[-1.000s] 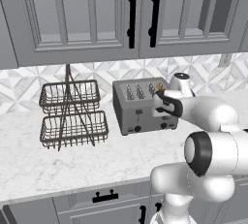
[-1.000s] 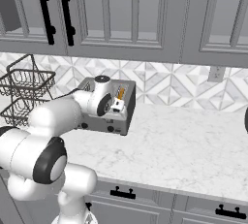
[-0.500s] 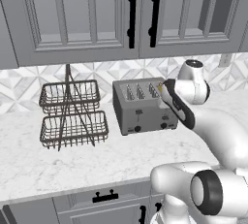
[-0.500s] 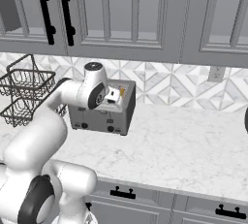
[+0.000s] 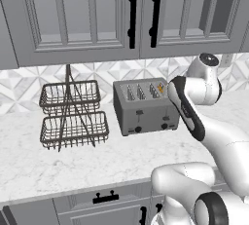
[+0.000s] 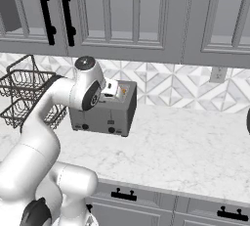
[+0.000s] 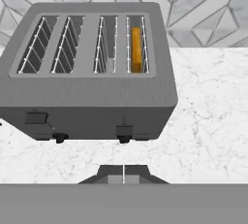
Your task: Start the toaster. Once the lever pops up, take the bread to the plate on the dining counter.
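Observation:
The grey four-slot toaster stands on the marble worktop against the tiled wall. The golden bread stands upright in its rightmost slot. The lever sits low on the front, just above a black knob, while the left-hand tab sits higher. My gripper is shut on nothing. It hovers above and in front of the toaster's right end, clear of it. The plate and the dining counter are out of view.
A two-tier wire basket rack stands left of the toaster. Grey wall cabinets with black handles hang overhead. Bare marble worktop stretches to the toaster's right, with a wall outlet above it.
The arm has drawn its elbow back, and the hand has lifted from the toaster's front right to above it. The gripper stays shut. The toaster and bread have not moved.

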Motion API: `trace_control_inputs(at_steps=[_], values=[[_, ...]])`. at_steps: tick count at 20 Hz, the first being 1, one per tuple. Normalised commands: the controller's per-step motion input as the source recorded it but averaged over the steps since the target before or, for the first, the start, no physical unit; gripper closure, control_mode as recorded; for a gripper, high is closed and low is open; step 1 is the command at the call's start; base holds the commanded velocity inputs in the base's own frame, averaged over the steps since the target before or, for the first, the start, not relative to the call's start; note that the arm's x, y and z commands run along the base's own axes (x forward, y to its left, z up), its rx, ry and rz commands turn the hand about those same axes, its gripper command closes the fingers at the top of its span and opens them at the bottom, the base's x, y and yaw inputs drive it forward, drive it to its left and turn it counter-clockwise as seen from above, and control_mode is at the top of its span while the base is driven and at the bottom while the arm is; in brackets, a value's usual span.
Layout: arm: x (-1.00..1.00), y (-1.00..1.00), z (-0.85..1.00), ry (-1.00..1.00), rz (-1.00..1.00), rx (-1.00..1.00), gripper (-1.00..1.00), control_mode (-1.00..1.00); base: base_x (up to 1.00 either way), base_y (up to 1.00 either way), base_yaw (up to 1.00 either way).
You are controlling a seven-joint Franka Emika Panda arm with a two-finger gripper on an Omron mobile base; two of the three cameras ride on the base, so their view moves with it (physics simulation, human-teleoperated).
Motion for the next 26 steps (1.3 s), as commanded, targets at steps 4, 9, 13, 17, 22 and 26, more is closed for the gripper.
trace_control_inputs(at_steps=[4,9,13,17,22,26], values=[[0.00,0.09,0.40,-0.06,0.00,-0.06,1.00,-1.00,0.00,0.00,0.00],[0.00,-0.01,0.14,-0.01,0.00,-0.03,-1.00,-1.00,0.00,0.00,0.00],[0.00,-0.05,0.00,0.00,0.00,0.00,-1.00,-1.00,0.00,0.00,0.00],[0.01,-0.10,0.00,0.00,0.00,0.00,-1.00,-1.00,0.00,0.00,0.00],[0.00,0.00,-0.02,0.00,0.00,0.00,-1.00,-1.00,0.00,0.00,0.00],[0.00,0.00,-0.02,0.01,0.00,0.00,-1.00,-1.00,0.00,0.00,0.00]])
